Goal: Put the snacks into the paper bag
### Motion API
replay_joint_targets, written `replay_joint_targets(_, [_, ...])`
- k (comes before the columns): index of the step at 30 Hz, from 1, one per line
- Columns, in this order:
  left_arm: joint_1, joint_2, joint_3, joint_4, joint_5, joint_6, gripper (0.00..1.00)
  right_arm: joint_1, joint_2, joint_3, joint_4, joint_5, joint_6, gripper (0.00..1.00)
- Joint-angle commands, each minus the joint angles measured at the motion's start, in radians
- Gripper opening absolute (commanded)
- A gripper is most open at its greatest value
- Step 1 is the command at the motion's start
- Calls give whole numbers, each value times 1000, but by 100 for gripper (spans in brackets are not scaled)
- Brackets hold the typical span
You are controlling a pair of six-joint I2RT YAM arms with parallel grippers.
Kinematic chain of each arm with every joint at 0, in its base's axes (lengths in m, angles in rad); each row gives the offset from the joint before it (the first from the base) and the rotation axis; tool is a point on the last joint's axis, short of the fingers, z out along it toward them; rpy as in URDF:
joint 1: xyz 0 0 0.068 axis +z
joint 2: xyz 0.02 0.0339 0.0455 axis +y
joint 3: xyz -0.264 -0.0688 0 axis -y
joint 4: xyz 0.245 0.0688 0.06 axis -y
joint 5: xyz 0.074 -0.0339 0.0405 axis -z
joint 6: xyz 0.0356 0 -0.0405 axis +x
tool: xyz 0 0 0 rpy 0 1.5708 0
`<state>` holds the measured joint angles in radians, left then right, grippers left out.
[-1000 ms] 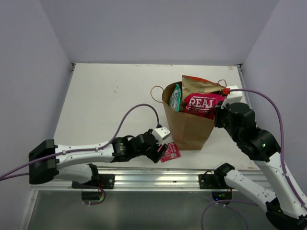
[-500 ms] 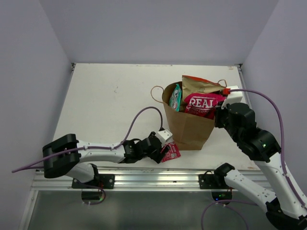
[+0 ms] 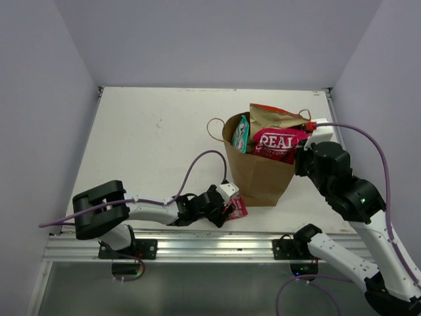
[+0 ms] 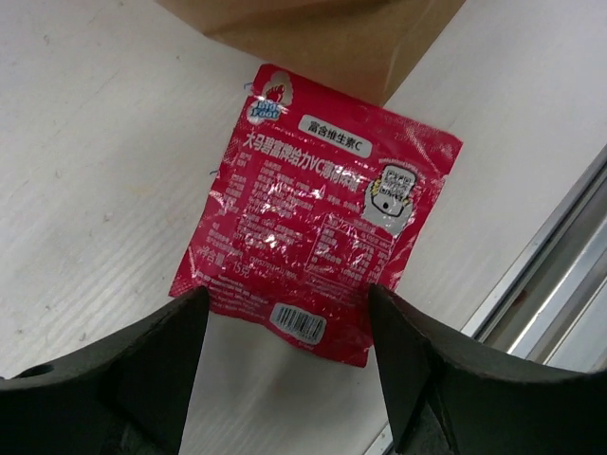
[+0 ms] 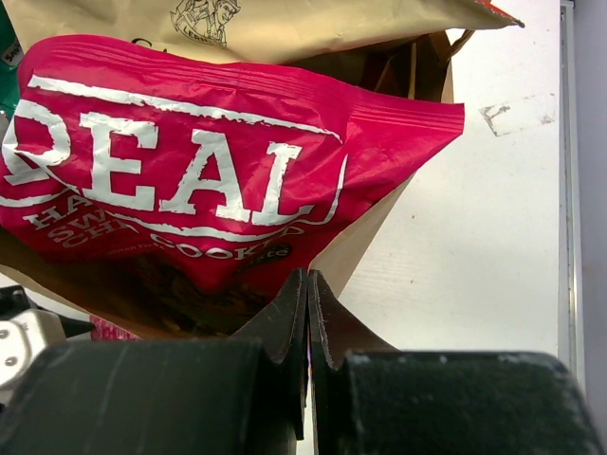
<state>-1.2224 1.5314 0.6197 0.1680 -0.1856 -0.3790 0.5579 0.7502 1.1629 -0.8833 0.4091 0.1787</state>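
While "REAL" packet (image 3: pixel 279 143) sits in bag (image 3: pixel 260 178), sachet (image 4: pixel 313 227) reads "富含维生素C"

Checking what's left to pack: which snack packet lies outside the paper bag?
The small pink-red square sachet, flat on the table beside the paper bag, before the open left gripper; the other visible packets sit inside it.

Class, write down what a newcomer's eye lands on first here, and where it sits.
A brown paper bag stands right of centre on the table, stuffed full, a bright pink packet lettered REAL poking out on top. Beside its near corner a small red sachet lies flat, the left claw open over it.
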Motion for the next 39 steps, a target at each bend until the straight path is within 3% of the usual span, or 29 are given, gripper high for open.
replay_joint_targets(1, [6, 44, 0, 87, 9, 12, 72, 4, -15, 35, -26, 7, -7, 0])
replay_joint_targets(3, [6, 71, 3, 102, 9, 15, 71, 5, -17, 34, -26, 7, -8, 0])
replay_joint_targets(6, [4, 111, 14, 99, -6, 9, 54, 4, -20, 34, -25, 8, -8, 0])
replay_joint_targets(7, [4, 119, 14, 99, -8, 6, 42, 5, -20, 34, -26, 8, -8, 0])
replay_joint_targets(9, [4, 121, 12, 100, -12, -1, 28, 4, -23, 32, -26, 11, -8, 0])
replay_joint_targets(10, [4, 116, 9, 100, -17, -3, 12, 4, -23, 32, -28, 14, -10, 0])
replay_joint_targets(12, [4, 93, 8, 93, -29, -1, 0, 5, -23, 29, -28, 16, -12, 0])
replay_joint_targets(16, [-5, 3, 43, -25, -81, 14, 0, 4, -22, 29, -25, 13, -10, 0])
replay_joint_targets(18, [-43, -126, 70, -80, -104, 37, 0, 5, -18, 31, -28, 16, -12, 0])
replay_joint_targets(22, [-129, -344, 232, -261, -190, 107, 0, 5, -15, 34, -29, 16, -13, 0])
replay_joint_targets(26, [-169, -473, 388, -295, -296, 181, 0, 4, -20, 32, -29, 17, -12, 0])
replay_joint_targets(33, [-167, -412, 460, 14, -451, 486, 0, 5, -22, 23, -22, 13, -12, 0])
replay_joint_targets(39, [-80, -215, 551, 152, -318, 609, 0, 4, -15, 31, -17, -1, -16, 0])
